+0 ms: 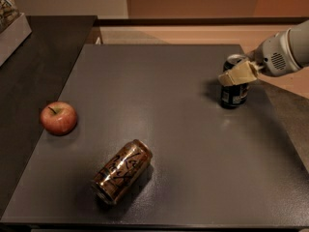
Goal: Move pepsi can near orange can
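Note:
The pepsi can (233, 92) stands upright near the right edge of the dark table (174, 105). It is navy blue with a silver top. My gripper (238, 74) reaches in from the right and sits at the can's upper part, with its cream tip across the front of the can. The orange can (122, 170) lies on its side near the table's front, left of centre and far from the pepsi can. It is coppery brown with dark script.
A red apple (58, 118) sits near the table's left edge. A dark counter (34, 66) runs along the left, with a box (9, 21) at its far end. The table's right edge lies just beyond the pepsi can.

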